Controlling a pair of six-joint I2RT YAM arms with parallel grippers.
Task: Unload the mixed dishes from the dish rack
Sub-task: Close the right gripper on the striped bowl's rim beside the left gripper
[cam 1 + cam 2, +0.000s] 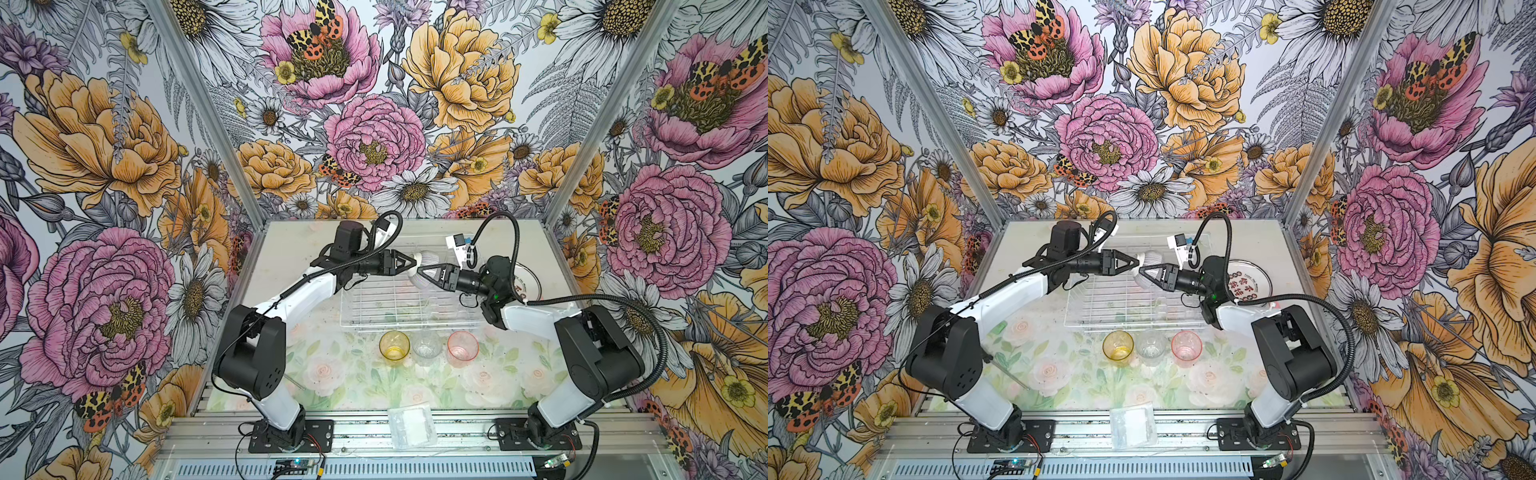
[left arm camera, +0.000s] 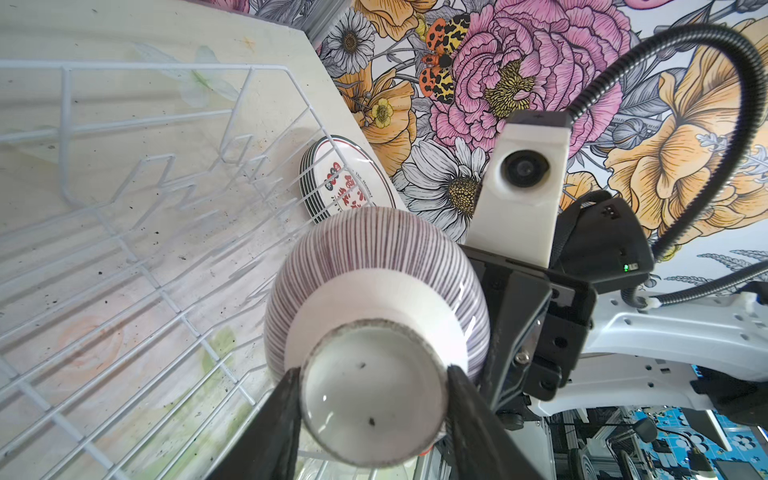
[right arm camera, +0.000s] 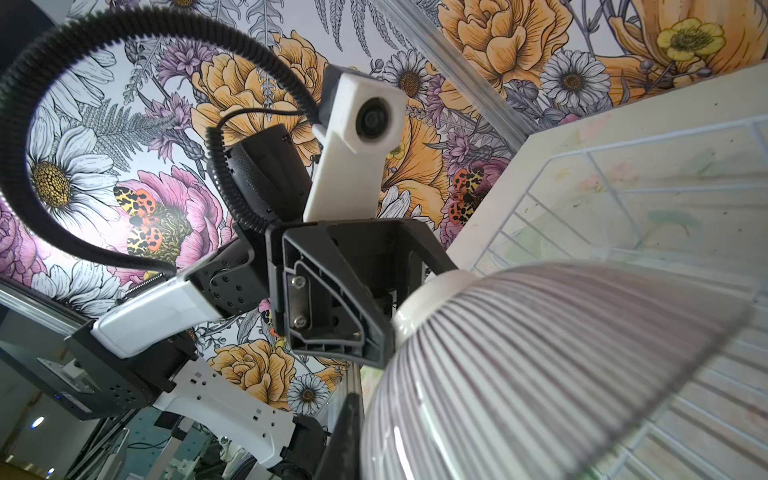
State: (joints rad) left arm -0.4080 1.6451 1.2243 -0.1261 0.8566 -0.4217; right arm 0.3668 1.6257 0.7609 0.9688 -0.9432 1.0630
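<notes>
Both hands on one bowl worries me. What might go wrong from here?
The left hand and right hand both grip the ribbed bowl; opposing pulls might crack it or wrench it loose.
The left hand pinches only the glossy foot; a slip would drop the bowl onto the dish rack.

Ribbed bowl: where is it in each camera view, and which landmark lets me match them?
In a top view: ribbed bowl near centre, at the dish rack's far edge.
In a top view: near centre again.
Left wrist: lower centre, white foot facing the camera.
Right wrist: lower right, ribbed side close up.
Shared landmark: the dish rack, in all four.
</notes>
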